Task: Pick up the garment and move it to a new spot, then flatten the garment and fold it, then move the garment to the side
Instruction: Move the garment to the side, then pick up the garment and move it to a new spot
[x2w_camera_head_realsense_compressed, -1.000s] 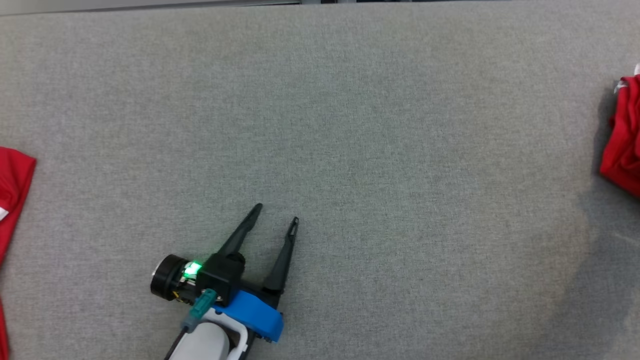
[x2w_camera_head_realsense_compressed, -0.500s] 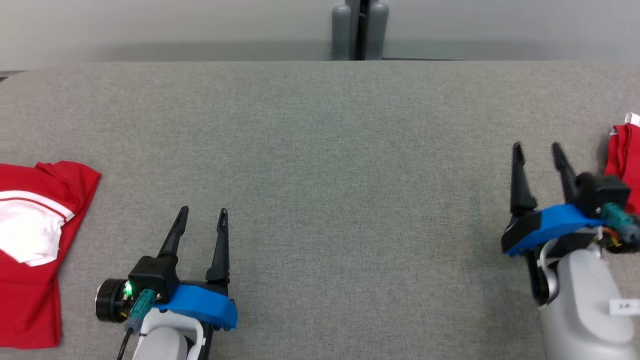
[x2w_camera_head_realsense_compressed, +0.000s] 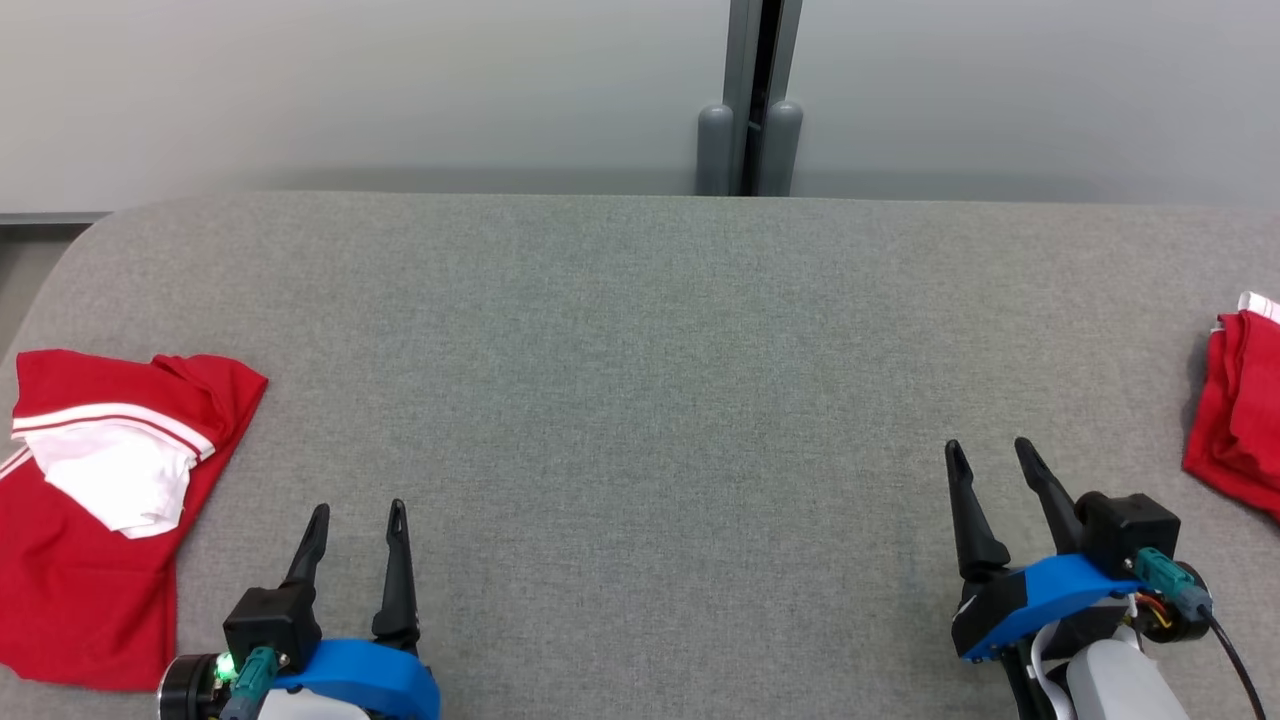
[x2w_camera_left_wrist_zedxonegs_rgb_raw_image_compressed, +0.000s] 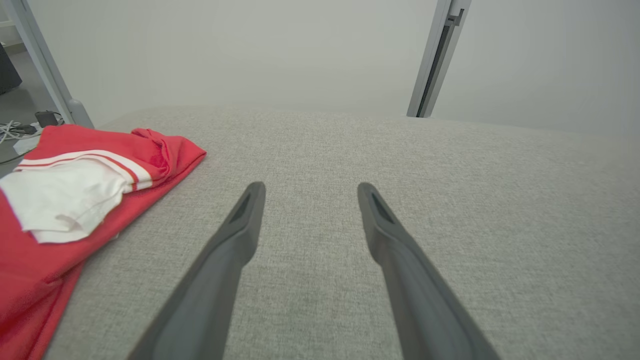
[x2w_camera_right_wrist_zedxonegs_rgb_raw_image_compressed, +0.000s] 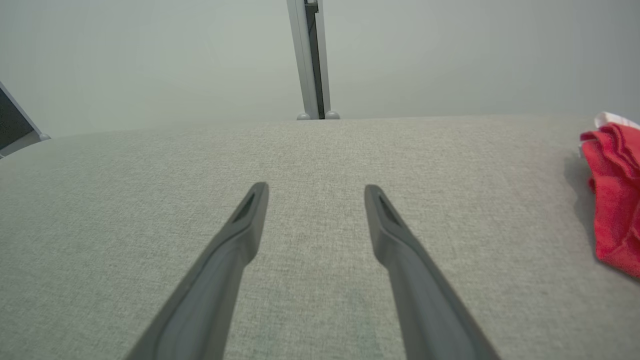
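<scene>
A folded red garment with a white striped sleeve (x2w_camera_head_realsense_compressed: 110, 490) lies at the table's left edge, and it appears at the left of the left wrist view as the folded garment (x2w_camera_left_wrist_zedxonegs_rgb_raw_image_compressed: 75, 190). A crumpled red garment (x2w_camera_head_realsense_compressed: 1235, 405) sits at the far right edge; in the right wrist view this crumpled garment (x2w_camera_right_wrist_zedxonegs_rgb_raw_image_compressed: 612, 200) lies to the right. My left gripper (x2w_camera_head_realsense_compressed: 357, 515) is open near the front left, just right of the folded garment, holding nothing. My right gripper (x2w_camera_head_realsense_compressed: 988, 455) is open at the front right, left of the crumpled one, also holding nothing.
The grey fabric table (x2w_camera_head_realsense_compressed: 640, 380) spans the view, with a rounded far-left corner. Behind it a pale wall carries a dark vertical post (x2w_camera_head_realsense_compressed: 750, 100). Cables lie on the floor (x2w_camera_left_wrist_zedxonegs_rgb_raw_image_compressed: 15, 132) beyond the table's left edge.
The head camera has tilted up, bringing the wall, the post and the table's far edge into view. Both grippers now sit low at the front, and the right one has come into the picture.
</scene>
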